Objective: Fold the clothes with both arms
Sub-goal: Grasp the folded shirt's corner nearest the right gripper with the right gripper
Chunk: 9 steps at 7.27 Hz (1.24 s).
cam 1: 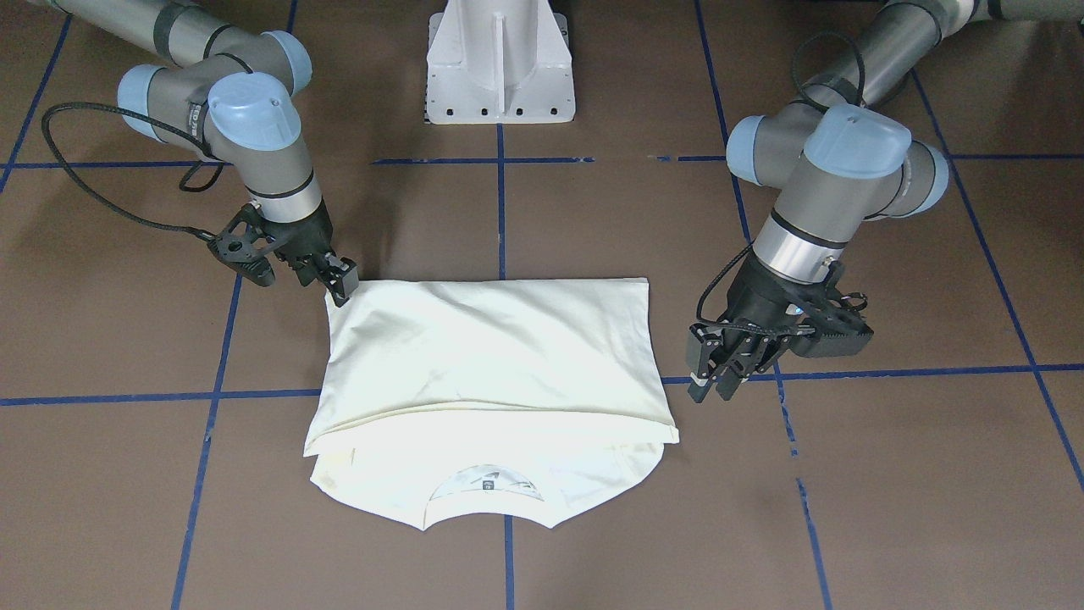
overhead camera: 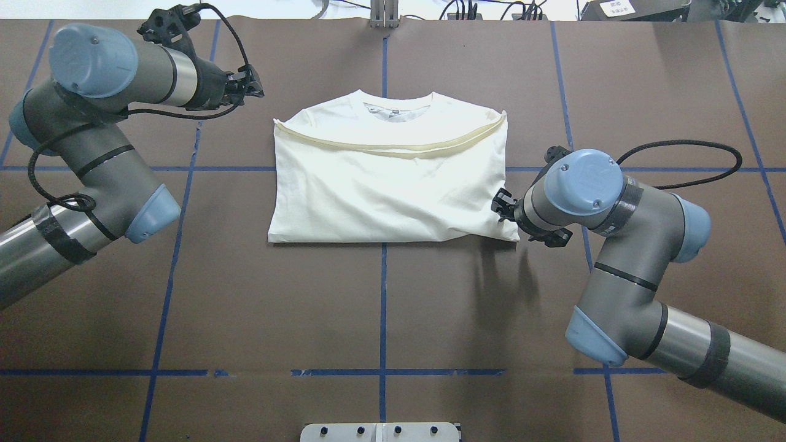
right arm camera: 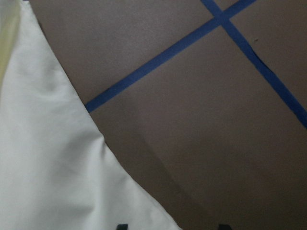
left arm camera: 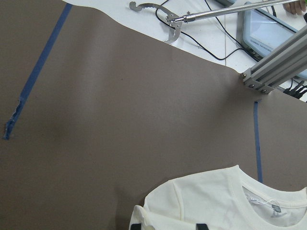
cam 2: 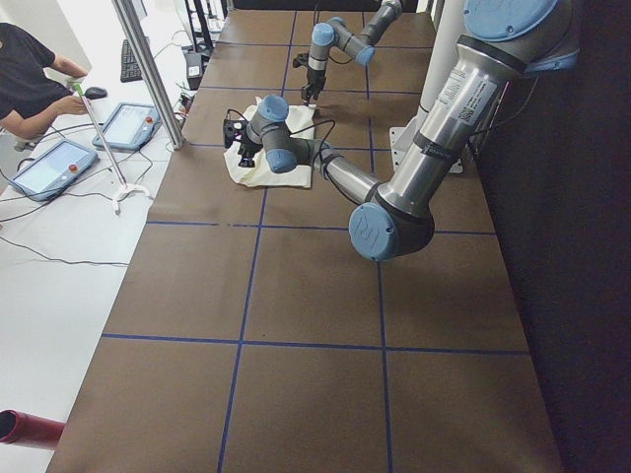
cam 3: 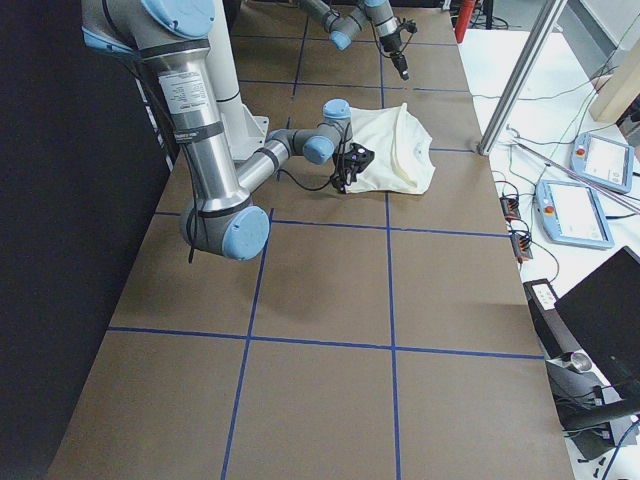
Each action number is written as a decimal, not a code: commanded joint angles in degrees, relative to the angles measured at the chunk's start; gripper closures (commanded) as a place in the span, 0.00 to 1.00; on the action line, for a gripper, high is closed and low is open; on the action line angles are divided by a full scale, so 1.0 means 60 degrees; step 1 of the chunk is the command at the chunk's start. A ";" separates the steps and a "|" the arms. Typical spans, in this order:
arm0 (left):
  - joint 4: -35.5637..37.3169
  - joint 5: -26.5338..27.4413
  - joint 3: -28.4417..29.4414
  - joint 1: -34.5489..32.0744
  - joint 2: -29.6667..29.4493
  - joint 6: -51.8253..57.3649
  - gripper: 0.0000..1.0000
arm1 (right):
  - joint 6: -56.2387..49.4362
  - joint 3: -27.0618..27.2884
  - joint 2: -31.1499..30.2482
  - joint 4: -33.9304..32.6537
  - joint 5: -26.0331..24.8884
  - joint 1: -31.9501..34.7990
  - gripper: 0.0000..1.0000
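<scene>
This is a robotics lab, set up as a test cell rather than a home or shop. A left arm and a right arm of an industrial kind flank a white pedestal at a long table covered in brown sheet and marked into squares with blue tape lines. An aluminium post stands at the table's edge. Beside it, on a white bench, lie two touchscreen pendants (one has a red button), a keyboard, a mouse and loose cables, with an operator in black seated there.
</scene>
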 commanded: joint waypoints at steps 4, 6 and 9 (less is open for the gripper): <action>0.0025 0.0019 -0.0006 0.0001 0.0062 0.0040 0.52 | 0.0211 -0.0234 -0.0074 0.0263 -0.0032 -0.0446 0.52; 0.0025 0.0019 -0.0006 -0.0013 0.0076 0.0040 0.52 | 0.0197 -0.0161 -0.0030 0.0263 -0.0003 -0.0446 1.00; 0.0025 0.0019 0.0008 -0.0013 0.0150 0.0040 0.52 | 0.0080 0.0307 -0.0291 0.0263 0.0056 -0.0417 1.00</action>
